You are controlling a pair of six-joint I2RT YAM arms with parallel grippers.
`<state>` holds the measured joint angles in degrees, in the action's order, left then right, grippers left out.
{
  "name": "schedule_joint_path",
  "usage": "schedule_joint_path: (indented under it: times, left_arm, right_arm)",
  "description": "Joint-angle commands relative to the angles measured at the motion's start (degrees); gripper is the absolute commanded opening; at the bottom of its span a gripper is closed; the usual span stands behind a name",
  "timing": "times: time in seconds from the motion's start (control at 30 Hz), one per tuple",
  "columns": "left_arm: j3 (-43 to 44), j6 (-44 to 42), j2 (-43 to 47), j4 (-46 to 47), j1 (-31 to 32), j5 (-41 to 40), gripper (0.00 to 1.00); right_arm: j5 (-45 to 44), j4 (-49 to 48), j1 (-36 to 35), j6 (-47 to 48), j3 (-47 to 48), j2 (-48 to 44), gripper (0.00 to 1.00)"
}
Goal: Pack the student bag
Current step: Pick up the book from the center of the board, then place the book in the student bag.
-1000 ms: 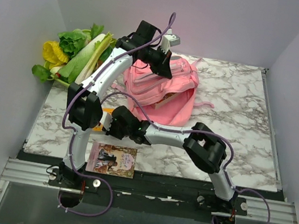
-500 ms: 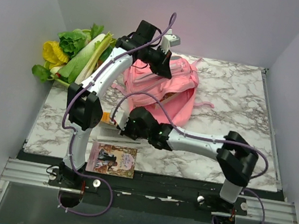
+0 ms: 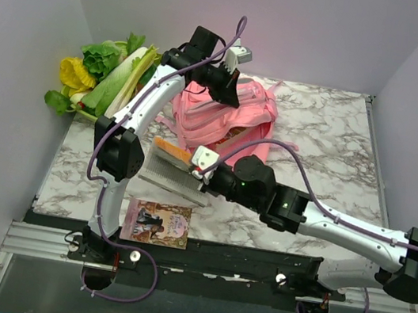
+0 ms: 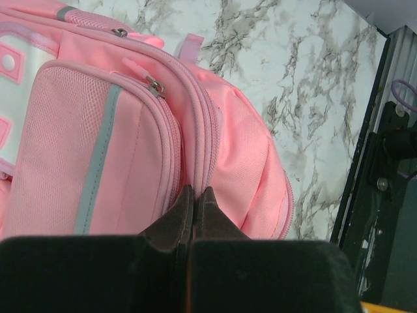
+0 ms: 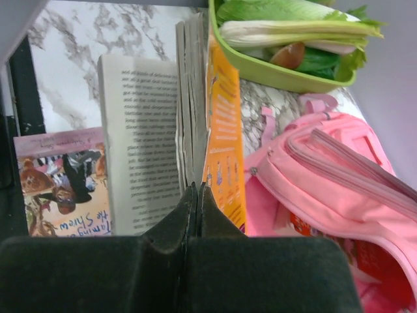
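The pink student bag [image 3: 235, 121] lies at the back middle of the marble table with its main compartment open. My left gripper [image 3: 233, 100] is shut on the bag's fabric at its top; in the left wrist view it [image 4: 197, 190] pinches the seam between the front pocket and the main compartment of the bag [image 4: 130, 150]. My right gripper [image 3: 204, 173] is shut on an orange-covered book [image 3: 173, 168], held above the table left of the bag. In the right wrist view the gripper [image 5: 197, 188] clamps some pages, and the book [image 5: 225, 130] hangs open beside the bag [image 5: 326, 182].
A second picture book [image 3: 156, 222] lies flat at the table's front edge, also in the right wrist view [image 5: 58, 182]. A green tray of leafy vegetables [image 3: 110, 76] stands at the back left, shown in the right wrist view [image 5: 280, 73]. Grey walls enclose the table.
My right gripper has lifted the orange book off the table and carried it right, toward the bag, with the arm stretching out. The left arm has not moved.
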<state>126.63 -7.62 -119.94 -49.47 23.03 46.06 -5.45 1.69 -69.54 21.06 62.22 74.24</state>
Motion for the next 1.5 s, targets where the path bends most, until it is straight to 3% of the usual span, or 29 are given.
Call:
schedule_joint_path:
  times: [0.0,0.17,0.53,0.77,1.03,1.2,1.47]
  left_arm:
    - [0.2,-0.91,1.38,2.71,-1.23,-0.98,0.0]
    - [-0.07,-0.64,1.73,2.63,-1.23,-0.71,0.0]
    - [-0.15,0.67,1.99,2.72,-1.14,0.52,0.0]
    - [-0.15,0.24,2.52,1.66,-1.05,1.84,0.0]
    - [0.73,-0.73,3.13,-0.71,-1.05,4.21,0.0]
    - [0.55,-2.4,3.31,-2.38,-1.05,4.38,0.0]
    - [0.55,-1.44,3.92,-2.91,-0.97,6.49,0.0]
  right_arm:
    - [-7.09,6.13,-0.07,0.91,-2.35,-4.18,0.01]
    - [-16.68,7.62,0.8,6.18,-6.58,-6.12,0.01]
    - [-20.21,5.52,9.24,16.73,-8.6,-4.28,0.01]
    - [-17.4,-2.12,14.34,23.23,-7.46,3.7,0.01]
    - [-16.17,-19.34,15.31,32.2,-5.88,12.5,0.0]
    - [-12.39,-20.76,15.75,34.65,-4.29,14.7,0.01]
    - [-7.73,-29.99,19.08,37.13,-0.09,28.21,0.01]
